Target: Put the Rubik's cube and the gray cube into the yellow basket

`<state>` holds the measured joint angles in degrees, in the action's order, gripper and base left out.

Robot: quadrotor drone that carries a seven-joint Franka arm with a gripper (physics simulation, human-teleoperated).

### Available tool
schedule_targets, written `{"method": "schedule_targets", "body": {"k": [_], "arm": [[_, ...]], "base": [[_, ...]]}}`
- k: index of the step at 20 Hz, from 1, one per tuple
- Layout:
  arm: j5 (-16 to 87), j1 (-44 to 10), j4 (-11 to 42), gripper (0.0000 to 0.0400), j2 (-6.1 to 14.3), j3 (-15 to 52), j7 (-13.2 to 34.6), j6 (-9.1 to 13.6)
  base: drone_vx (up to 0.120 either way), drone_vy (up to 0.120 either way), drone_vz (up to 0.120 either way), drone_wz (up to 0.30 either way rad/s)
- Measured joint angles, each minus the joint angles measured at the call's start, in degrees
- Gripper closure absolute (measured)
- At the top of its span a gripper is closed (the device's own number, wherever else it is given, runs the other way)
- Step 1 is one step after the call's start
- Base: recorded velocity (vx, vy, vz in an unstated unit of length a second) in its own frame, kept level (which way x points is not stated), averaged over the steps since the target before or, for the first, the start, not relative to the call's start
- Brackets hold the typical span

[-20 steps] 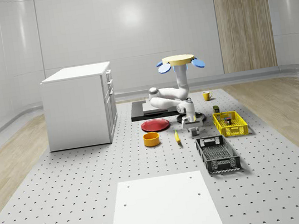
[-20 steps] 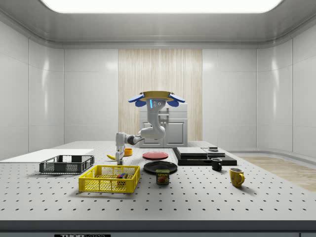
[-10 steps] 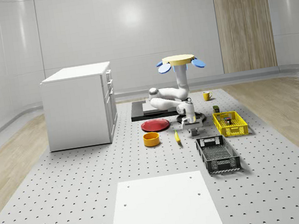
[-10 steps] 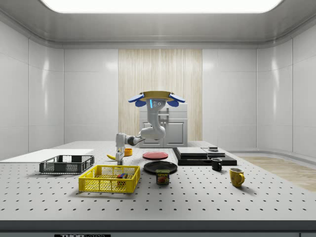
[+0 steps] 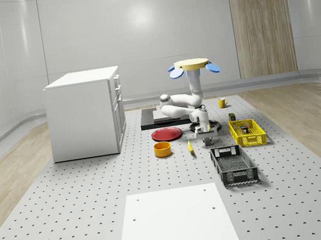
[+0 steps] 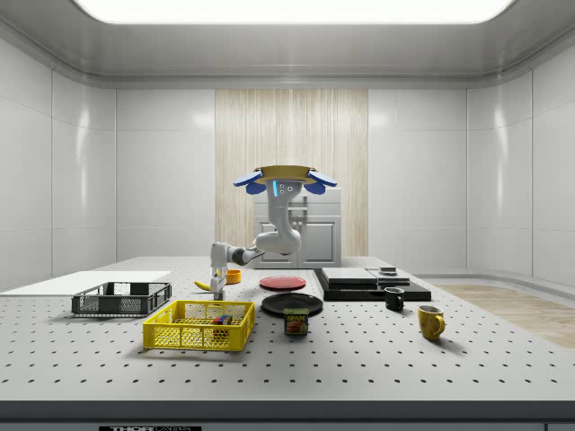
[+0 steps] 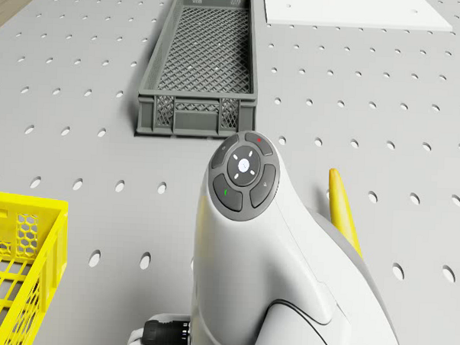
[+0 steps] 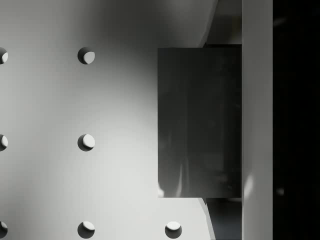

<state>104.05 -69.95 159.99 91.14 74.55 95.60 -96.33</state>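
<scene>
Whole-scene view: the drone [image 5: 192, 64] hovers above the desk [image 5: 72, 217], gripper [image 5: 205, 138] lowered between the banana [image 5: 190, 147] and yellow basket [image 5: 247, 132]. Side view: the Rubik's cube [image 6: 221, 320] lies in that basket. Wrist view: the gray cube [image 8: 199, 122] sits close below — fingers' state I cannot tell.

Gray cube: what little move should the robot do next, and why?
Probably lift a little and carry the gray cube sideways to the yellow basket. The cube sits right at the gripper, low beside the basket. The drone hovers above, and the Rubik's cube seems to be inside already.
</scene>
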Motion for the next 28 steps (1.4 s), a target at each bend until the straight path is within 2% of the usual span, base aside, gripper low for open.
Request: {"method": "schedule_targets", "body": {"k": [5,11,19,21,28], "arm": [[-2.5,0.6,0.7,0.0149,-0.1,2.7,-0.1,1.1],[-6.4,1.2,1.4,0.0149,-0.1,7.0,-0.2,2.6],[-8.3,1.3,1.6,0.0149,0.1,8.9,-0.3,3.1],[-8.5,1.3,1.6,0.0149,0.1,9.0,-0.3,3.1],[-8.7,1.3,1.7,0.0149,0.3,9.3,-0.2,3.0]], "base": [[0.000,0.000,0.008,0.000],[0.000,0.000,0.120,0.000],[0.000,0.000,0.120,0.000],[0.000,0.080,0.120,0.000],[0.000,0.120,0.000,0.000]]}}
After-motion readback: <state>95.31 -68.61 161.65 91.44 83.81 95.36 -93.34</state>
